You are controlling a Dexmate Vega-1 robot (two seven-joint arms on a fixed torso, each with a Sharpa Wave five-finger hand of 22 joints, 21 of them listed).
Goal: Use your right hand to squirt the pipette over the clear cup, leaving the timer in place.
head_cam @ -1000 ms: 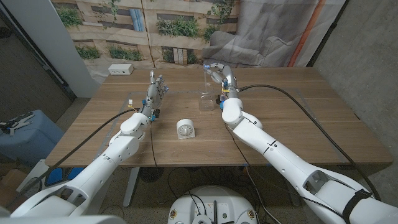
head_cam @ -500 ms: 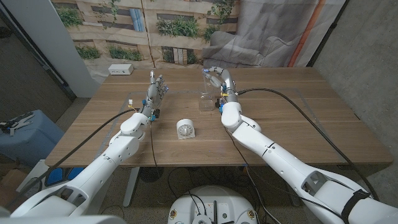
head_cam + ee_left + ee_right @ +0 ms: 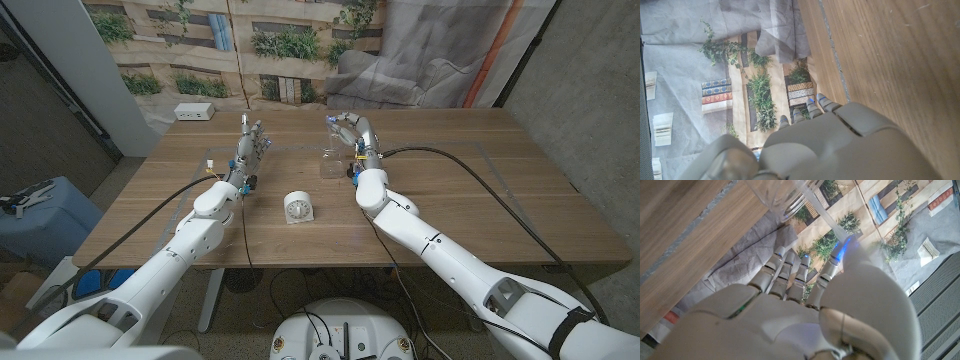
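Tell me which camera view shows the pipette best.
The right wrist view: the pipette runs clearly from the right hand into the clear cup. The head view shows it tiny; the left wrist view doesn't help.

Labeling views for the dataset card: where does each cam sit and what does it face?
Head view: on the robot's head, looking down over the table; both arms show, left hand, right hand holding the pipette above the cup, timer between the arms.
Left wrist view: on the left wrist, looking along the left hand's back to the table and backdrop.
Right wrist view: on the right wrist, along the right hand's back to pipette and cup.
Shared: head and right wrist views both show cup and pipette.
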